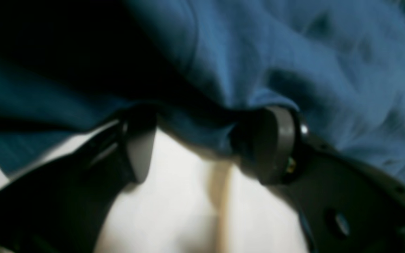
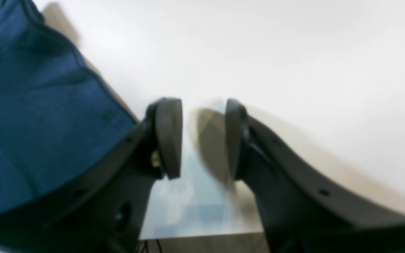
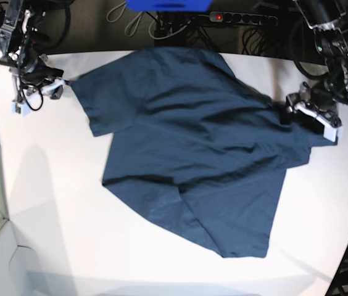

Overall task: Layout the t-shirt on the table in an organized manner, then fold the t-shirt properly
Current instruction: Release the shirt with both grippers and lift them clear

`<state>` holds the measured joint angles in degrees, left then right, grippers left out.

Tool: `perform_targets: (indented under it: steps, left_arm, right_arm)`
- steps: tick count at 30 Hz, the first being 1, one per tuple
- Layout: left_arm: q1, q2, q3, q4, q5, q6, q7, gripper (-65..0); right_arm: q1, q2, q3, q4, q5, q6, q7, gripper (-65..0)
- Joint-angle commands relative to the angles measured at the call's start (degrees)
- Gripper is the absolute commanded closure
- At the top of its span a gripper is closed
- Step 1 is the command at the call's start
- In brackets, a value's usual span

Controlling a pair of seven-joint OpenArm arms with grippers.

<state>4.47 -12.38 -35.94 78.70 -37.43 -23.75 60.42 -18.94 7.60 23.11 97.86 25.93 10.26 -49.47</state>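
T-shirt [image 3: 192, 160] rumpled on table [image 3: 57, 203], left end effector [image 1: 192, 147] gaping around blurred sleeve fabric, right end effector [image 2: 202, 138] part-open, empty.

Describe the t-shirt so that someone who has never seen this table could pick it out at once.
Start at the big white table with the curved edge. Spread across its middle, between the two arms, lies the t-shirt: dark navy-blue, short-sleeved, rumpled, with one lower corner folded over. It is the only piece of cloth there, and the left gripper has its jaws about one sleeve's edge.
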Motion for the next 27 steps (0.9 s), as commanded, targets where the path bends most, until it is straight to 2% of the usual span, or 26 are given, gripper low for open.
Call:
perform_targets:
  steps: [1,3,4,6,8,9,12,13,23,27]
  left_arm:
    - [0.0,-0.4,0.0,-1.1,1.4,0.4,1.3,-42.1]
    - [-0.3,-0.5,0.0,-2.2,1.4,0.3,1.3,-40.0]
    - [-0.3,-0.6,0.0,-2.4,1.4,0.3,1.3,-35.5]
    - [-0.3,-0.6,0.0,-2.3,1.4,0.3,1.3,-23.4]
    - [-0.1,-0.7,0.0,-2.0,1.4,0.3,1.5,-4.9]
    - [-0.1,-0.8,-0.1,-2.0,1.4,0.3,1.9,0.0]
    - [0.3,-0.8,-0.4,-0.5,1.0,0.3,2.0,-2.2]
    - [1.1,-0.8,-0.5,1.1,0.9,0.3,2.1,-0.6]
    - [13.9,-0.7,-0.7,34.5,0.7,0.2,2.1,-0.4]
    - [17.1,-0.8,-0.5,36.7,0.7,0.2,2.2,-0.4]
  right_arm:
    - [-0.1,0.5,0.3,0.7,0.1,0.0,-0.1,-21.7]
    - [-0.1,0.5,0.3,0.7,0.1,0.0,-0.1,-21.7]
    - [-0.1,0.5,0.4,0.7,0.1,0.0,-0.1,-21.7]
    - [-0.1,0.6,0.4,0.7,0.1,0.0,-0.1,-21.7]
    - [0.0,0.7,0.4,0.7,0.1,0.0,-0.1,-21.7]
    - [0.1,0.7,0.4,0.7,0.1,0.0,-0.1,-21.7]
    - [0.3,0.7,0.4,0.7,0.1,0.0,-0.1,-21.7]
    - [0.4,0.7,0.3,0.7,0.1,0.0,-0.1,-21.7]
    - [0.5,0.6,0.2,0.7,0.1,0.0,-0.1,-21.7]
    - [0.6,0.6,0.2,0.7,0.1,0.0,-0.1,-21.7]
